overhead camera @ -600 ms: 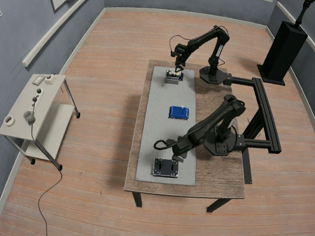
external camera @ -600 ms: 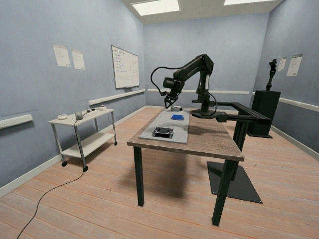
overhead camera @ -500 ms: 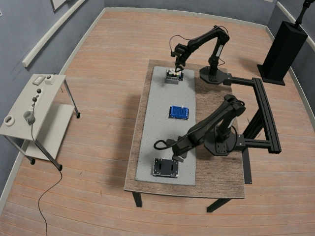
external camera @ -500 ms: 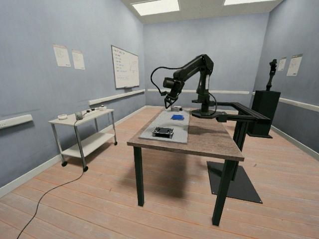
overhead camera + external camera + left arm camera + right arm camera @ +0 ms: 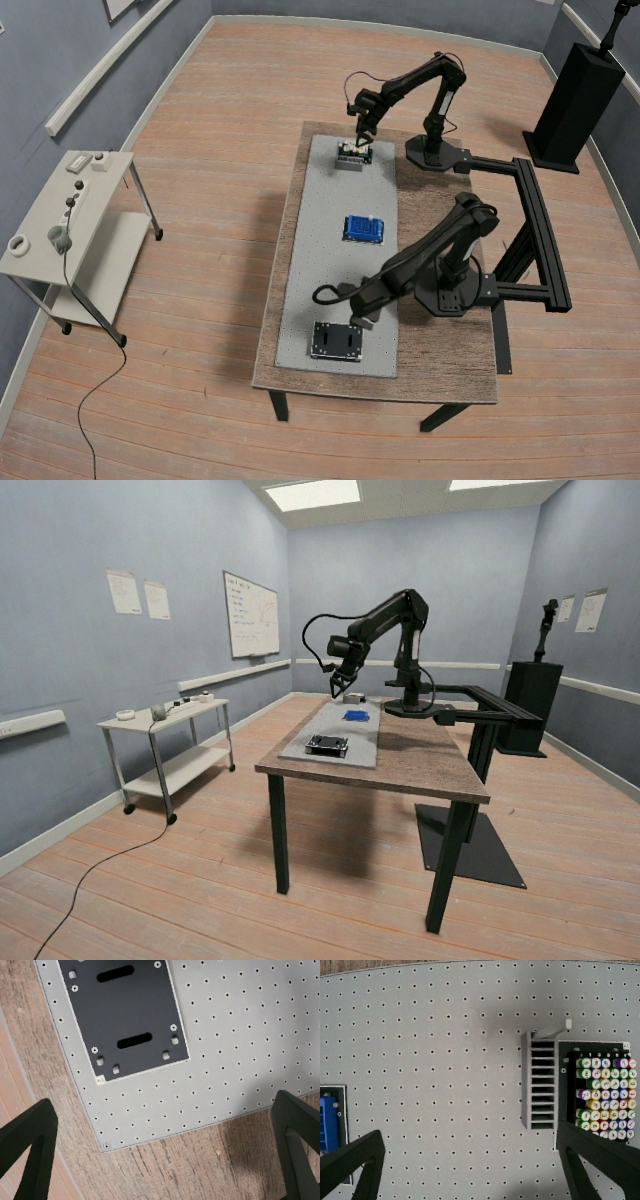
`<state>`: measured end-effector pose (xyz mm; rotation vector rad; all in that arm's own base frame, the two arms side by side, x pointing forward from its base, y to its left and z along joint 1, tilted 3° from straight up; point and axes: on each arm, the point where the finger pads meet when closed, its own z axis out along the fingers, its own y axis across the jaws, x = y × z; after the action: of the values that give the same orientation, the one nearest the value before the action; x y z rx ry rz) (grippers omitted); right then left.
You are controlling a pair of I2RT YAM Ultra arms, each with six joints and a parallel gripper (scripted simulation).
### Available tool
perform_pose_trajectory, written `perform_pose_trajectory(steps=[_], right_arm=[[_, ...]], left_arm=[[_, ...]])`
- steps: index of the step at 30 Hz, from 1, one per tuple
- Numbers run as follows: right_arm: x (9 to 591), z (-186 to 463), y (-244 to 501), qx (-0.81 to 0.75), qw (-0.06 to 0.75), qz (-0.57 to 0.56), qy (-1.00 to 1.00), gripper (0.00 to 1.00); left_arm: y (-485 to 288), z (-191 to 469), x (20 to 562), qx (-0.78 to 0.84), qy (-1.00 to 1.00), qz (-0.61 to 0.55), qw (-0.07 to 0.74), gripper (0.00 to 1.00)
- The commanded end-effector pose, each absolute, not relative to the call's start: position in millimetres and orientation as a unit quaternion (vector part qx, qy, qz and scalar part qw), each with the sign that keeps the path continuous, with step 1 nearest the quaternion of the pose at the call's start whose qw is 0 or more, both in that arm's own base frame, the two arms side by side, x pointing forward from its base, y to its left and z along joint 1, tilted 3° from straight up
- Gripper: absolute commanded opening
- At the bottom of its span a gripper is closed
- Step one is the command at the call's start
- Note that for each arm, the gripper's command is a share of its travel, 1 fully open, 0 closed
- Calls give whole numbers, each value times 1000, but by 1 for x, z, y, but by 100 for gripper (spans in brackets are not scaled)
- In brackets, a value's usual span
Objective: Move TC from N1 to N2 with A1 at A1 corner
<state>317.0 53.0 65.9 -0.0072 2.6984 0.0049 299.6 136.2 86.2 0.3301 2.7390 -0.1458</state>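
Note:
The blue tube carrier TC (image 5: 363,228) sits in nest N1 at the middle of the grey mat, with a white vial (image 5: 370,219) standing in it. Its edge shows in the right wrist view (image 5: 328,1123). The black raised nest N2 (image 5: 337,341) is at the mat's near end, and it also shows in the left wrist view (image 5: 123,1003). My left gripper (image 5: 361,321) is open and empty above the mat beside N2. My right gripper (image 5: 363,136) is open and empty, high over the mat between N1 and the vial rack R1 (image 5: 606,1096).
The grey ribbed holder H1 (image 5: 542,1080) stands against R1, with the thin forceps T1 (image 5: 550,1028) at its end. R1 holds several coloured vials. A side trolley (image 5: 67,227) stands off the table. A black frame (image 5: 532,232) carries both arm bases.

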Motion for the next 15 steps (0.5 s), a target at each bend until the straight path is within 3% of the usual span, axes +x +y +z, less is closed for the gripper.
perform_pose_trajectory(steps=[1, 6, 15], right_arm=[[323, 71, 55, -5, 234, 5, 972, 100], [353, 83, 89, -54, 281, 29, 958, 100], [388, 96, 239, -218, 353, 100, 904, 100]], left_arm=[[140, 91, 305, 114, 972, -42, 200, 100], [158, 90, 316, 65, 969, -4, 239, 100], [180, 61, 306, -59, 952, 47, 297, 100]])
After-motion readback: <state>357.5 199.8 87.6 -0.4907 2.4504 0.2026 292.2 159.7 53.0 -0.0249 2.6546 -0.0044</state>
